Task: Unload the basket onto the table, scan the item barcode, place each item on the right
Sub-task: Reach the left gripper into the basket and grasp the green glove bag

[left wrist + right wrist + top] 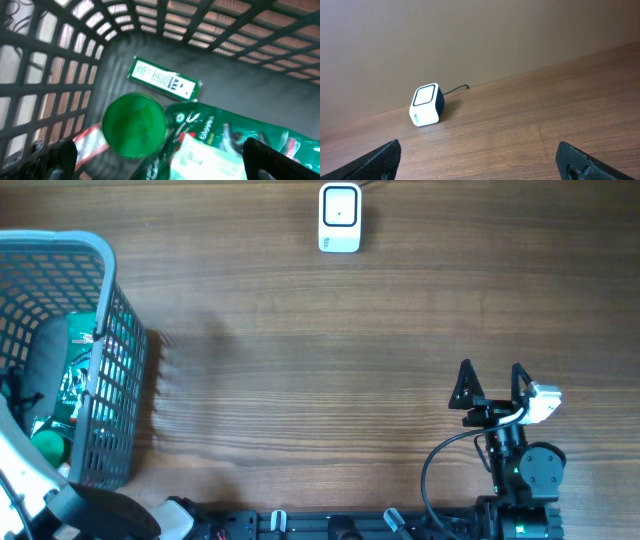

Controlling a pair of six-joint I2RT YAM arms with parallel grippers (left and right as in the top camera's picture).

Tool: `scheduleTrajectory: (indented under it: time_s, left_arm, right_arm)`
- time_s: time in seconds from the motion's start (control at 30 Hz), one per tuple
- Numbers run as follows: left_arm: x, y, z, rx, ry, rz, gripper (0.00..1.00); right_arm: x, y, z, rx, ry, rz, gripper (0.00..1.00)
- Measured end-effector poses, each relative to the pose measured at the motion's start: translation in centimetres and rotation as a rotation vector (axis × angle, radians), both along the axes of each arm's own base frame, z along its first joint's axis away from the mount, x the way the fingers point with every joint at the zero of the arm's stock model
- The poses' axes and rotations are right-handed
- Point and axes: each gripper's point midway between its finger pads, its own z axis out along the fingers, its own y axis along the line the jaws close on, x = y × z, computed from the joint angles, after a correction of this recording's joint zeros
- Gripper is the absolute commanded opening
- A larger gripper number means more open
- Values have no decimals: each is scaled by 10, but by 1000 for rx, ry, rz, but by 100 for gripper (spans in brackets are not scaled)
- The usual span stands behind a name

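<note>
The white barcode scanner [339, 218] stands at the far middle of the table, also visible ahead of my right gripper as the scanner [426, 105]. The items lie in the grey basket [105, 270] at the left: a green box [164, 80], a round green lid [134, 125], a green packet with a white label [215, 145] and a red-and-white pack [90, 142]. My left gripper [165, 161] hangs open inside the basket just above the lid and packet, holding nothing. My right gripper [492, 380] rests open and empty over the near right table.
The basket's lattice walls [45, 85] close in around my left gripper on all sides. My left arm [41, 496] reaches down into the basket. A cable [456, 89] runs from the scanner to the back wall.
</note>
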Motion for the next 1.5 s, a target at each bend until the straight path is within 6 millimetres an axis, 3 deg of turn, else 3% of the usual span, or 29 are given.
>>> scheduleTrajectory:
  time_s: [0.07,0.13,0.33,0.6,0.8,1.07,1.17,1.4,1.5]
  left_arm:
    - [-3,-4,-25,-27,18,0,100]
    - [-2,-3,-36,-29,18,-7,100]
    - [-11,0,-58,-97,46,14,100]
    - [-31,11,-70,-131,58,62,100]
    - [-25,6,-108,-186,44,12,100]
    - [-12,-2,-123,-260,-6,-21,76]
    - [-11,-3,-123,-268,-11,-33,57]
    - [-13,-11,-119,-305,4,-47,52]
    - [-2,-6,-100,-312,-36,-79,53]
  right_arm:
    - [0,0,0,0,0,0,100]
    - [0,0,0,0,0,0,100]
    - [0,0,0,0,0,0,100]
    - [0,0,0,0,0,0,100]
    - [0,0,0,0,0,0,100]
    - [0,0,0,0,0,0,100]
    - [0,0,0,0,0,0,100]
    - [0,0,0,0,0,0,100]
    - [0,0,0,0,0,0,100]
